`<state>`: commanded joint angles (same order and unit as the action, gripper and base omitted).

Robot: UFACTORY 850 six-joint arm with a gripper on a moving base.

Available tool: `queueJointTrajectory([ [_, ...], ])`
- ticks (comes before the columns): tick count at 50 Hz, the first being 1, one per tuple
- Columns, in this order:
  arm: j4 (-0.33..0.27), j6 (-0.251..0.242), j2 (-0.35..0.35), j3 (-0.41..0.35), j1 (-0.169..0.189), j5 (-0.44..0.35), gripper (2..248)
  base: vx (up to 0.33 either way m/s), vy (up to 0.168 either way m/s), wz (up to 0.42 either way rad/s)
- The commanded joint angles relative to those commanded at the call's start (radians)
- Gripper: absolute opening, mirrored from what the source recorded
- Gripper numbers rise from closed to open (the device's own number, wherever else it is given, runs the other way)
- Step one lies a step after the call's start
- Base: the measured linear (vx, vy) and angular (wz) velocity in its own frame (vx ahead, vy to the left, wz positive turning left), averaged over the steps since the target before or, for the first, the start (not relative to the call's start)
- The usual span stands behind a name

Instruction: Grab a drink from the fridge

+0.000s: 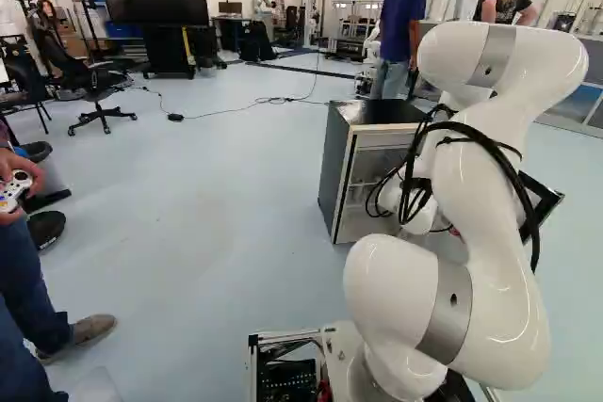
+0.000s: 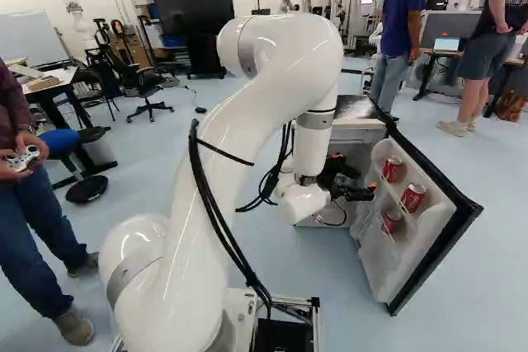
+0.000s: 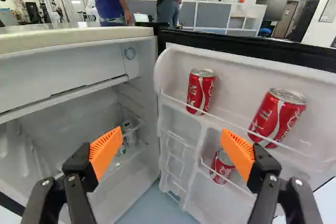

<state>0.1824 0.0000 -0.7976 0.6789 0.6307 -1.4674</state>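
In the right base view my gripper (image 2: pixel 355 191) is at the opened fridge, close to its door's inner side. The wrist view has the gripper (image 3: pixel 170 150) open, nothing between its orange pads. The fridge door (image 3: pixel 184 124) stands wide open. Its upper shelf holds two red cans, one (image 3: pixel 201 92) nearer the hinge and one (image 3: pixel 277 117) farther out; a third can (image 3: pixel 222 167) sits on the lower shelf, partly behind a finger pad. Inside the fridge body (image 3: pixel 63 108), small silvery cans (image 3: pixel 128 131) stand toward the back. The left base view shows the fridge (image 1: pixel 341 171) partly behind my arm.
The door's black outer edge (image 2: pixel 450 249) juts toward the base in the right base view. A person holding a controller (image 2: pixel 23 158) stands at that view's left. Two people stand beyond the fridge. A cable (image 1: pixel 226 112) lies on the floor.
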Motion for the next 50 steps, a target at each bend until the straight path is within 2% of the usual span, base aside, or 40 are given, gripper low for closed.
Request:
queueJointTrajectory([
  [13, 0.013, 0.0, -0.01, 0.026, 0.001, 0.045, 247, 0.0, 0.0, 0.0],
  [50, 0.043, 0.0, 0.046, 0.065, 0.005, 0.122, 247, 0.0, 0.0, 0.0],
])
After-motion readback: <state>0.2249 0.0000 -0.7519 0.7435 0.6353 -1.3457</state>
